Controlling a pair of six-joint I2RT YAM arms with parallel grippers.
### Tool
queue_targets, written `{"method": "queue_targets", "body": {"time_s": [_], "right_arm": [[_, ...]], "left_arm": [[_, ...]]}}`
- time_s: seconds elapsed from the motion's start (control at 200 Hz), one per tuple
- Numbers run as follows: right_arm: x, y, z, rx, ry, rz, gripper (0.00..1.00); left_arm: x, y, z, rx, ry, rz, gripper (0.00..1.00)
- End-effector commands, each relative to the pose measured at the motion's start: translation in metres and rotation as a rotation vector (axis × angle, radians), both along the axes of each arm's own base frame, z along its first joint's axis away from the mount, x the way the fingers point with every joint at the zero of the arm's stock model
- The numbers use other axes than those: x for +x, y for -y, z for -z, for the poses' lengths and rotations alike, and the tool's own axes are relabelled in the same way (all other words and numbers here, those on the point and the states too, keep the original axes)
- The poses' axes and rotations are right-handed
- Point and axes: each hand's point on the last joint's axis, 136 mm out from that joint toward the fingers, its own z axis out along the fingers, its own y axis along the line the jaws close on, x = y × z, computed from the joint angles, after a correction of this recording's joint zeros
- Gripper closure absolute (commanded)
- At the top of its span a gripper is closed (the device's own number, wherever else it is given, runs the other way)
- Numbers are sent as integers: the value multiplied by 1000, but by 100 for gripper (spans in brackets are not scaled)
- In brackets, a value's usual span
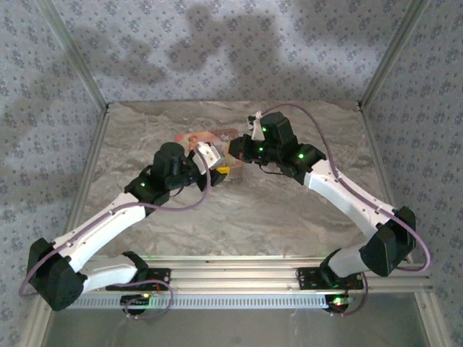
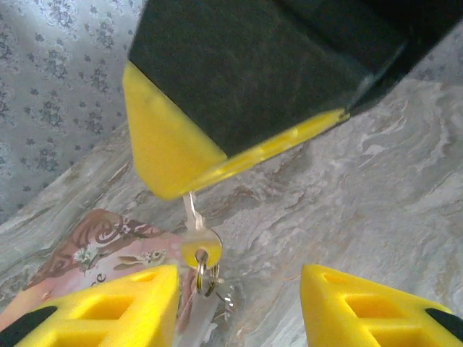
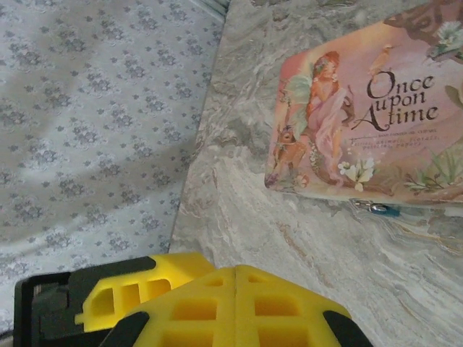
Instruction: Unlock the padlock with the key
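Note:
The key [image 2: 200,248] hangs blade up, and its blade runs up under the yellow fingers of my right gripper [image 2: 210,155], which is shut on it. A small key ring [image 2: 206,278] dangles from its round head. My left gripper [image 2: 239,280] is open just below, one finger on each side of the hanging key without touching it. The tiny blue padlock [image 3: 385,210] lies on the table at the near edge of the pink box [image 3: 362,108]. From above, the left gripper [image 1: 219,172] and right gripper [image 1: 233,155] meet over the pink box [image 1: 206,137].
The marble-patterned table [image 1: 239,210] has open surface in front of the grippers. Patterned fabric walls [image 1: 217,43] close it in at the back and sides. A metal rail [image 1: 239,271] carries both arm bases at the near edge.

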Motion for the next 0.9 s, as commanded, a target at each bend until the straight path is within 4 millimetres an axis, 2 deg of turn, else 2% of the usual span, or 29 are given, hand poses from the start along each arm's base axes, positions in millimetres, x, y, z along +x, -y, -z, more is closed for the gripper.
{"method": "queue_targets", "body": {"time_s": [0.0, 0.17, 0.355, 0.55, 0.894], "right_arm": [[-3, -5, -16, 25, 113, -77, 100], [-7, -3, -34, 49, 236, -175, 100], [-17, -11, -57, 111, 362, -309, 100], [-23, -12, -66, 139, 397, -361, 100], [-21, -11, -71, 172, 402, -358, 100]], "left_arm": [[-1, -4, -32, -198, -175, 54, 52], [3, -28, -49, -461, -464, 130, 54], [-7, -23, -62, -566, -678, 263, 56], [-6, -20, -75, -648, -730, 310, 57], [-6, -18, -66, -660, -782, 316, 61]]}}
